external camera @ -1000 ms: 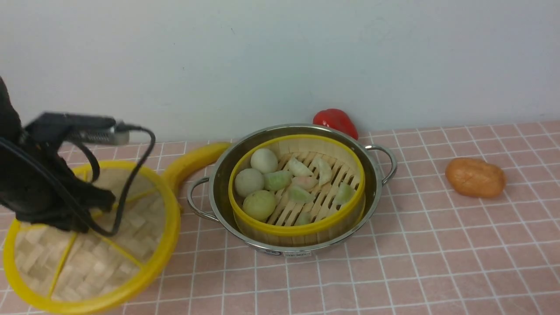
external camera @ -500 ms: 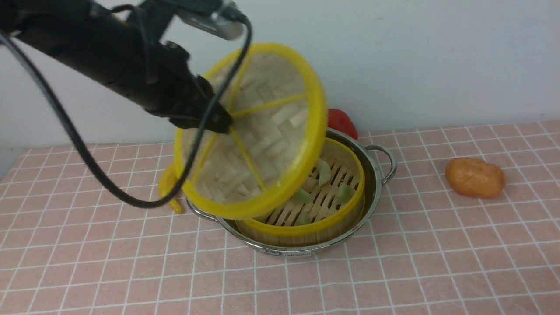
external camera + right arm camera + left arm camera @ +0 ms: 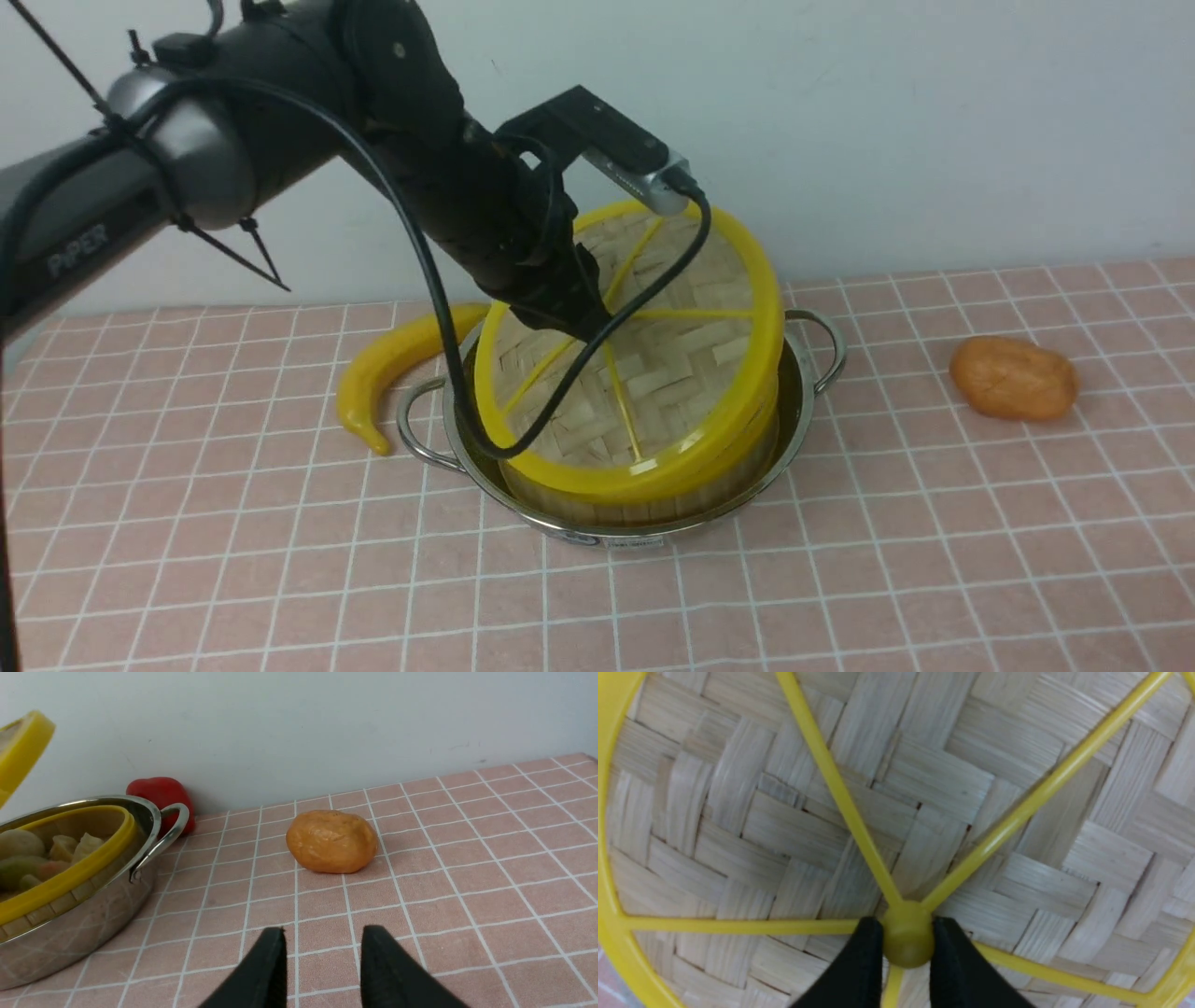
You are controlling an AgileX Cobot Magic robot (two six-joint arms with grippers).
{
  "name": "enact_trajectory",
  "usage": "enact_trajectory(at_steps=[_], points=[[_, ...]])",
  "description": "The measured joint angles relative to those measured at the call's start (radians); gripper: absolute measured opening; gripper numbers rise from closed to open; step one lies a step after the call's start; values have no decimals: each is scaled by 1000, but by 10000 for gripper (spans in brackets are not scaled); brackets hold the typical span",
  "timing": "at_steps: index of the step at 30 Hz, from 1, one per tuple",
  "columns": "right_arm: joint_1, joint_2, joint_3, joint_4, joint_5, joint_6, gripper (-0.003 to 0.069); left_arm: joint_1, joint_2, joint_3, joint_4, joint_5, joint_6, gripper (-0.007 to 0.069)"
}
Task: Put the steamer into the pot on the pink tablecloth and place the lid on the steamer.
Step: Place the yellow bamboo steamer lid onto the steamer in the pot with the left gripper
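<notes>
Woven bamboo lid [image 3: 691, 364], pinched at its knob [image 3: 908, 935] by the left gripper [image 3: 908, 942], hides the steamer's [image 3: 644, 504] filling from the front; the right gripper's [image 3: 322, 952] fingers stand apart.

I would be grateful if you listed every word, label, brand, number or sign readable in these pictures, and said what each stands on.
"PiPER": on the left arm.
A white label on the side of the pot: too small to read.
A dark oval mark beside that label: also too small to read.
</notes>
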Motion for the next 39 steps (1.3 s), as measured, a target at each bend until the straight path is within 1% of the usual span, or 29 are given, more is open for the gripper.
enact_trajectory(at_steps=[8, 14, 26, 31, 39], points=[[0, 0, 0, 0, 0, 0, 243, -3, 13, -9, 54, -46, -43, 123], [0, 0, 0, 1, 0, 0, 243, -3, 36, -12, 58, -50, -54, 123], [0, 0, 0, 1, 0, 0, 243, -4, 45, -13, 73, -50, -54, 123], [0, 0, 0, 1, 0, 0, 243, -4, 45, -13, 76, -60, -21, 123], [0, 0, 0, 1, 0, -1, 243, -5, 63, -16, 45, -98, -3, 123]])
